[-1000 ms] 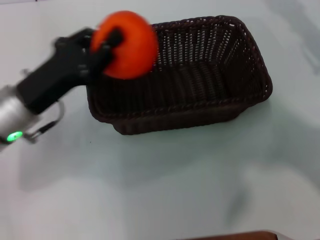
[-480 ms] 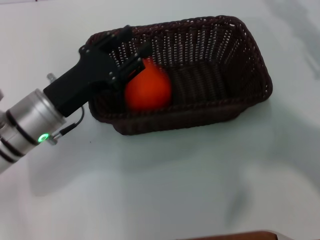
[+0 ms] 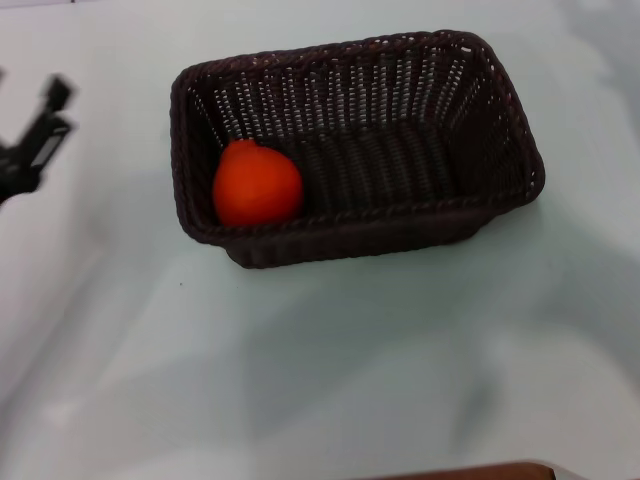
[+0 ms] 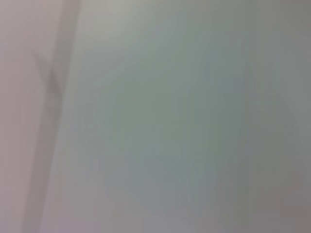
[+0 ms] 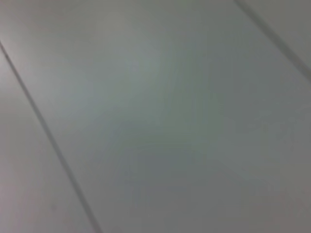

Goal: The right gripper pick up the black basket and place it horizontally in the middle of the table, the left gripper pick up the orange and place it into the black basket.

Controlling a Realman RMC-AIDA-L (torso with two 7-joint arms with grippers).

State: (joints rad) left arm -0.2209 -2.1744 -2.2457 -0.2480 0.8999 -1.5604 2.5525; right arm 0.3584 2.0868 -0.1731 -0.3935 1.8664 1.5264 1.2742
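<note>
Spreading across the whole head view, the table [image 3: 330,380] is a pale, smooth surface with soft shadows; both wrist views show only another pale surface with straight dark lines. On it, toward the far middle, lies the black basket [image 3: 480,190], set lengthwise across the view, upright and open. Its woven walls look stiff enough to keep their shape yet light; if it needed moving, the braided rim along a long side seems the surest place to grip, since the open weave below could catch a finger. Inside, at the basket's left end and resting on its floor against the near wall, sits the orange [image 3: 257,185]. It looks firm, smooth and apt to roll, so a grasp across its widest part would suit it best. At the far left edge, well apart from the basket, the left gripper [image 3: 38,142] holds nothing; its jaws are spread wide. No right gripper appears anywhere.
</note>
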